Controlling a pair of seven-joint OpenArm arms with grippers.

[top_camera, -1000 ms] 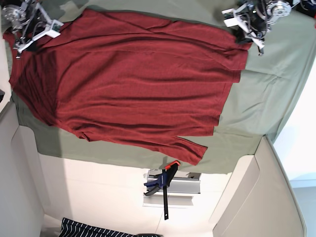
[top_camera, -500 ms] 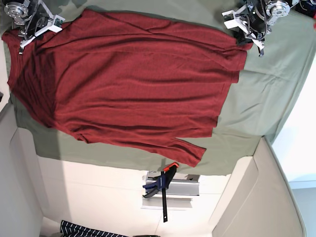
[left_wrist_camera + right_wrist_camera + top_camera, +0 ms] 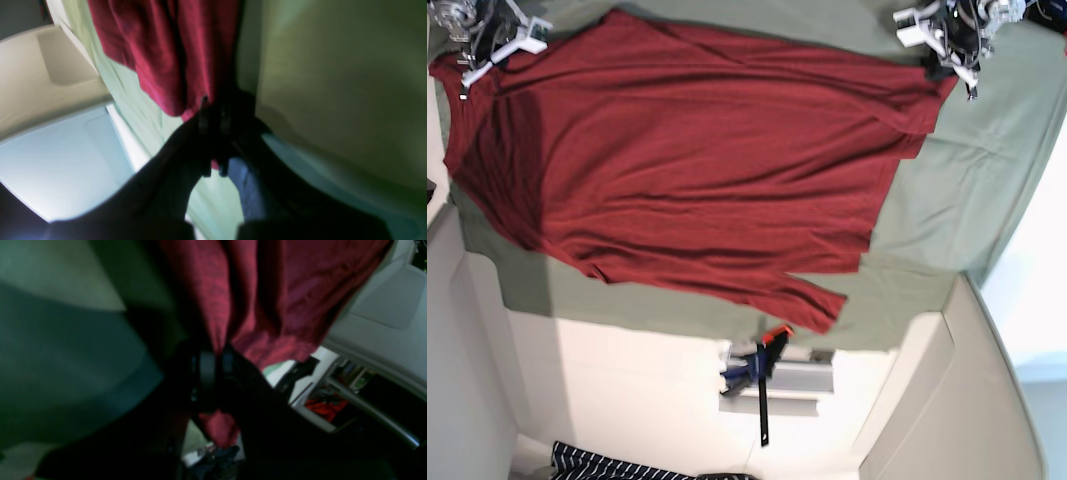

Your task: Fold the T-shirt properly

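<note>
A dark red T-shirt (image 3: 697, 170) lies spread over the green cloth (image 3: 957, 190), one sleeve pointing to the lower right. At the top right my left gripper (image 3: 942, 62) is shut on a corner of the shirt. The left wrist view shows red fabric (image 3: 173, 60) hanging from the dark fingers (image 3: 203, 120). My right gripper (image 3: 472, 72) at the top left is shut on the opposite corner, which is raised. In the right wrist view the T-shirt (image 3: 267, 296) is pinched between the black fingers (image 3: 206, 373).
A blue and orange clamp (image 3: 757, 365) sits on a metal bracket (image 3: 797, 378) below the cloth's front edge. Striped fabric (image 3: 617, 465) lies at the bottom. Beige padded walls (image 3: 967, 400) flank the table.
Both grippers have moved up toward the top edge of the base view, pulling the shirt's upper edge with them. The shirt is stretched a little flatter.
</note>
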